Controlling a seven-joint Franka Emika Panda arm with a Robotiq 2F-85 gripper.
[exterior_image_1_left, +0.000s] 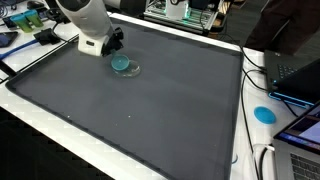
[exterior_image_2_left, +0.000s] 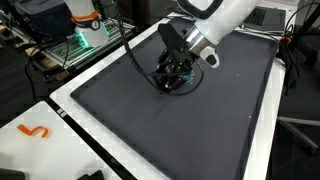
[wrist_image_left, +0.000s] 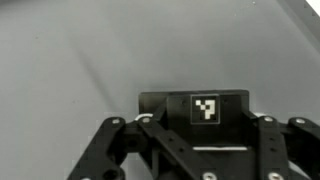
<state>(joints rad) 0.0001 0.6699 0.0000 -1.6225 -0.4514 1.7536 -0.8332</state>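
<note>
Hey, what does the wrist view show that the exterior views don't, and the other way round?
Only the wrist view: a black-and-white square marker on a black plate. Only the exterior views: the white arm, its gripper right by a blue disc, and the white table edge. Both: the dark grey mat.

Small round teal dish (exterior_image_1_left: 124, 65), shallow, pale translucent rim, lying flat on the dark table (exterior_image_1_left: 160, 115), close to its far corner
</note>
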